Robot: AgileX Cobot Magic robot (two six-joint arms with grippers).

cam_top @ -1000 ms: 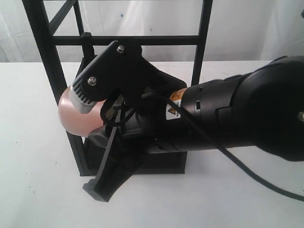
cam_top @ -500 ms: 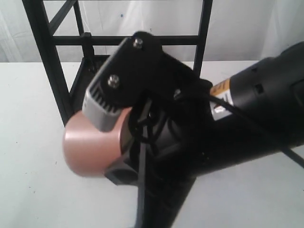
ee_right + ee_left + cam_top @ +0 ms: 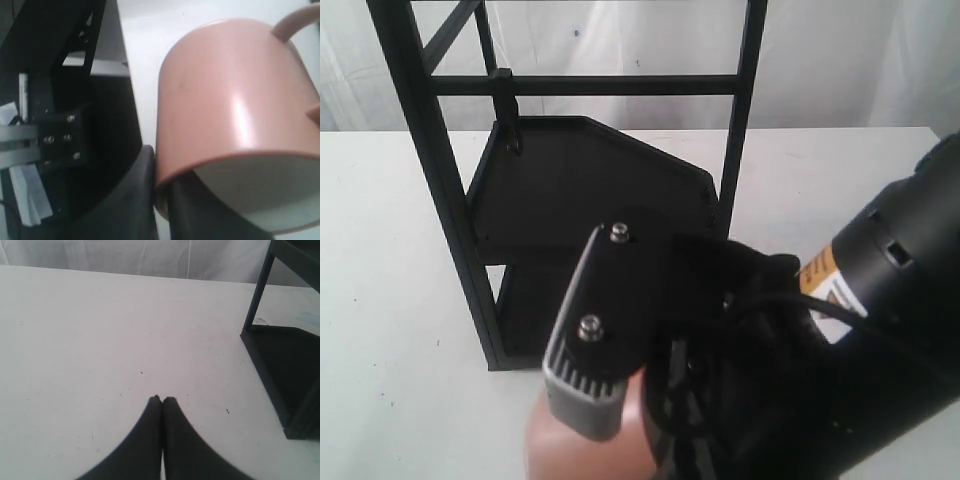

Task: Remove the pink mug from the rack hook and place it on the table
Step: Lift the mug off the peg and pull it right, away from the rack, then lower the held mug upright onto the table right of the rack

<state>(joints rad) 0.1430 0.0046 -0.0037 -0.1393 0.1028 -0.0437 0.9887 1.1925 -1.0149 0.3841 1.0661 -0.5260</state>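
Observation:
The pink mug [image 3: 225,95] fills the right wrist view, lying on its side with its cream inside facing the camera and its loop handle at the far edge. My right gripper [image 3: 162,200] is shut on the mug's rim, one finger outside the wall and one inside. In the exterior view only a patch of the mug [image 3: 545,445] shows at the bottom edge, under the gripper's grey finger [image 3: 585,385], well in front of the rack hook [image 3: 510,135]. My left gripper [image 3: 161,400] is shut and empty, high over the white table [image 3: 90,330].
The black rack [image 3: 580,180] stands at the back with tall posts, a crossbar and a dark base plate; its corner [image 3: 280,370] also shows beside the left gripper. My bulky right arm [image 3: 860,330] covers the lower right of the exterior view.
My right gripper has carried the mug away from the rack hook, down and toward the camera, until the mug is nearly out of the exterior view's bottom edge.

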